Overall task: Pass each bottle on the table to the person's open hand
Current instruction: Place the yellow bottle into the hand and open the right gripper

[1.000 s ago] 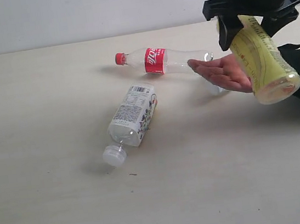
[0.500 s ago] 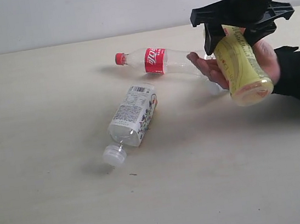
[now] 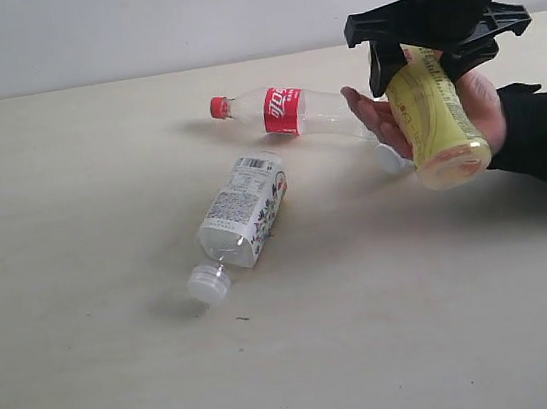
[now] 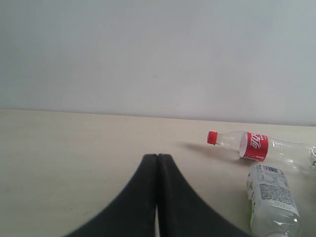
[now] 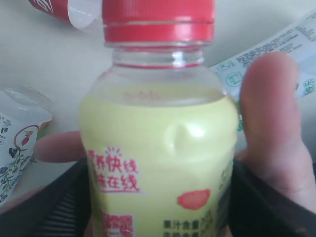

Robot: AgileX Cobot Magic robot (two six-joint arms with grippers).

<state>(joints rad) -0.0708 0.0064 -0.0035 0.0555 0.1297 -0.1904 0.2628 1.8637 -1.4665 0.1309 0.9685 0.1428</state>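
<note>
Midway through handing over the yellow-green bottle (image 3: 436, 122). Held near its top end by the right gripper (image 3: 425, 51), jaws spread wide around the fat body, up above the far right of the table (image 3: 96, 389). Tilted, with the bottom pointing down and toward the near side. Cupped by the person's hand (image 3: 378, 118), with fingers (image 5: 269, 123) on both sides touching the plastic. Looks like a good catch, but hard to tell how firm.

Next, most likely: open the jaws a bit more and let go. No rush: wait for a tight squeeze from the hand first, or risk a drop onto the table. Then pull up and away, clear of the red cap and the fingers.

Left gripper (image 4: 157, 197): shut tight with nothing inside, pointing across the table toward the lying bottles.

Not yet handed over, and lying flat:
- The slim clear bottle with the red cap (image 3: 292, 111), far back and just left of the hand.
- The white-capped bottle with the white label (image 3: 242, 214), nearer and further left, cap toward the near side.

Also a bit of green-and-white label (image 5: 296, 37) peeking out behind the hand. Probably the fourth bottle, mostly hidden.
</note>
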